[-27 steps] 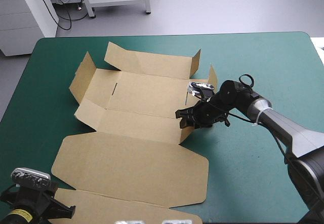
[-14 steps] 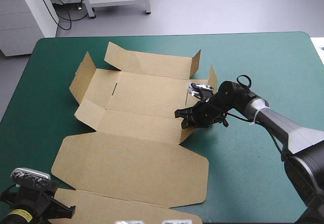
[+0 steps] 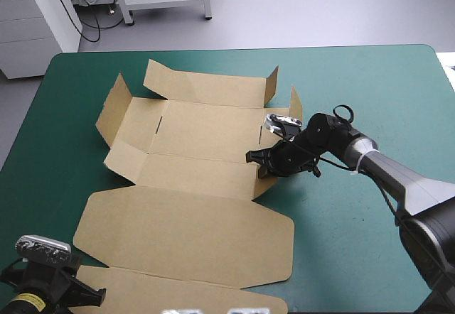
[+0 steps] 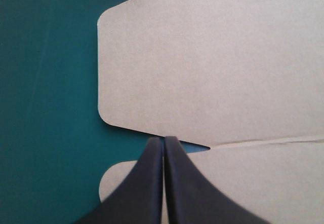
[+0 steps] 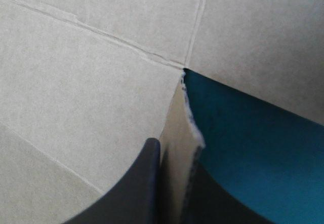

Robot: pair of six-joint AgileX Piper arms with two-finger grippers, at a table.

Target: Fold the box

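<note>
Box: brown board sheet [image 3: 190,159] lying opened out on the teal-green cover [image 3: 355,79], centre-left of the table, mostly flat.
Raised parts: far wall [image 3: 206,87], left end flap [image 3: 114,109] and right end flap [image 3: 295,106] stand tilted up.
Lid panel: [image 3: 181,234] flat on the cover, toward the table's near edge.
Right gripper: [image 5: 174,150] at the box's right side, black fingers clamped on a small corner flap [image 5: 178,125], which stands on edge between them.
Left gripper: [image 4: 164,140] at the table's near-left corner, fingers pressed together with nothing between them, tips above the notch in the lid panel's edge.
Left gripper contact with board: none.
</note>
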